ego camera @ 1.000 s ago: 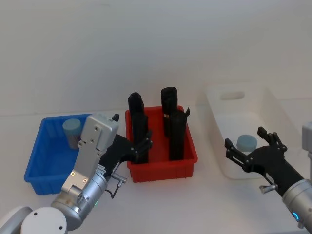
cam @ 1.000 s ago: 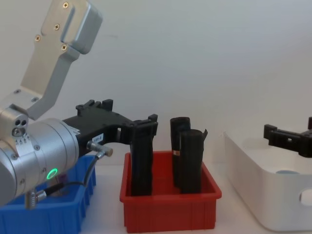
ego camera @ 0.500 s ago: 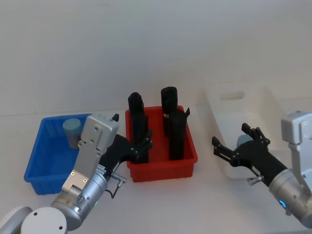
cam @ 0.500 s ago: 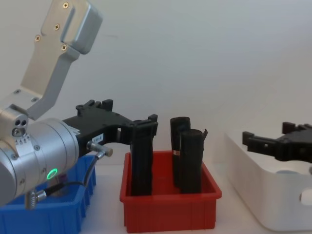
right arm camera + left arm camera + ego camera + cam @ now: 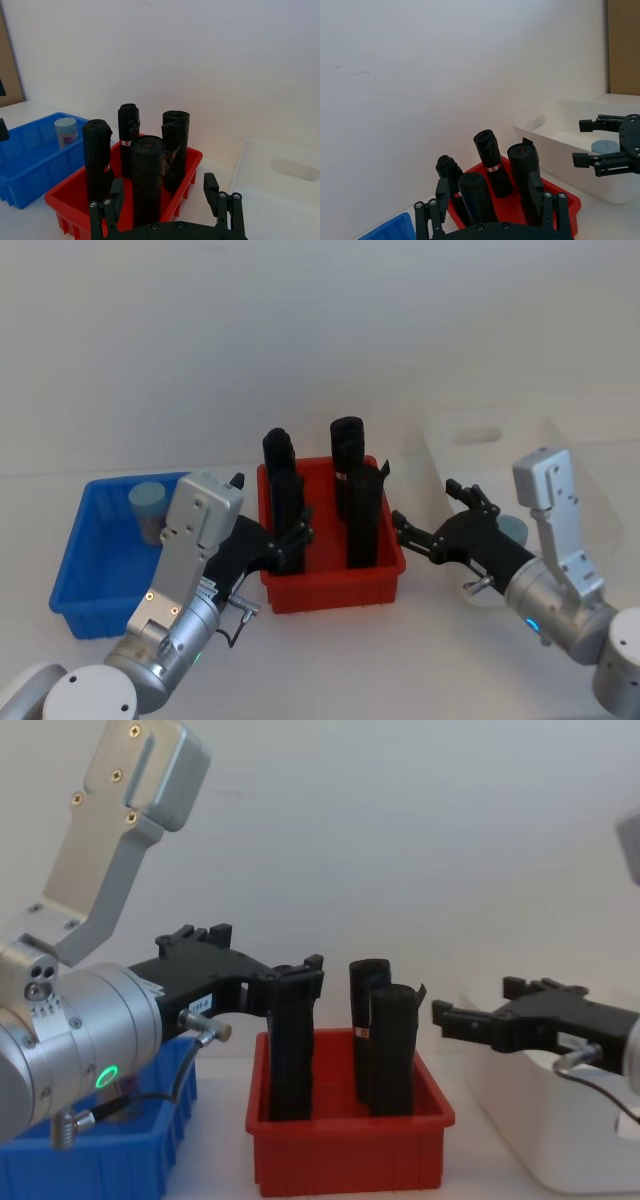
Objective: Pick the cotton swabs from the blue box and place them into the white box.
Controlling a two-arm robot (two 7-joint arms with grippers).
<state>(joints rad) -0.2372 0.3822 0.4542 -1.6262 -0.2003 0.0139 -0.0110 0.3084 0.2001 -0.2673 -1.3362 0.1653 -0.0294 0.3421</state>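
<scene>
A clear cylindrical tub of cotton swabs with a pale blue-grey lid stands upright in a back corner of the bright blue ribbed plastic bin, left of the red plastic bin of tall black rolls. A second tub sits in the glossy white plastic tub, half hidden behind the right gripper, fingers spread wide and empty, between the red bin and the white tub. The left gripper, also wide open, hovers at the red bin's left wall, over a white tabletop before a plain white wall.
</scene>
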